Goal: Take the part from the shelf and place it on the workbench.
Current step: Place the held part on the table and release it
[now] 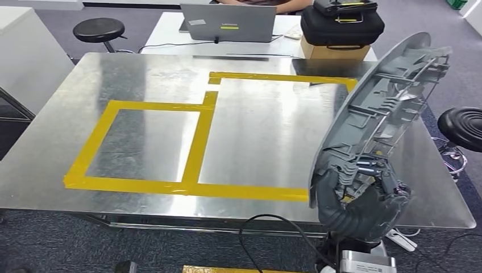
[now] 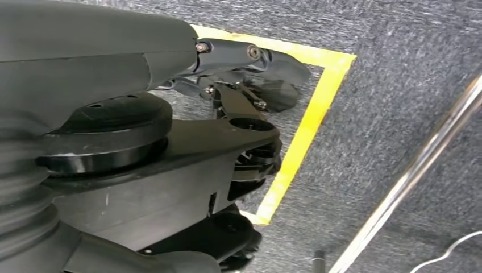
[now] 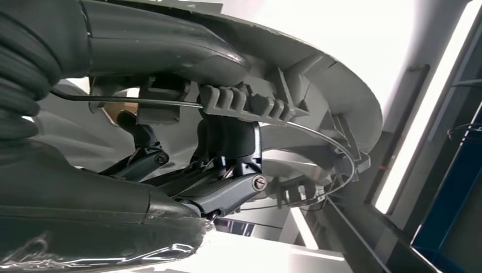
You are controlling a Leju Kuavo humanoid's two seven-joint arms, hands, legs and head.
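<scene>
Here the right hand (image 1: 364, 193) grips the part (image 1: 381, 108) upright, tilted rightward

An office turned robot test lab: a metal workbench (image 1: 142, 68) marked with yellow tape (image 1: 196, 145) stands on grey carpet (image 1: 51, 239), with round stools (image 1: 99, 28), a laptop (image 1: 230, 23) on a white desk (image 1: 165, 28) beyond its far edge, and a black equipment case (image 1: 341, 25).

The right hand (image 1: 364, 193), grey and ribbed at the wrist, rises at the near right edge of the shiny metal surface (image 1: 256, 131), its dark fingers (image 3: 227, 142) wrapped around the lower end of a long curved grey plastic part (image 1: 386, 96), held tilted above that surface. The left hand (image 2: 250, 74) hangs over the floor, fingers open and holding nothing.
</scene>
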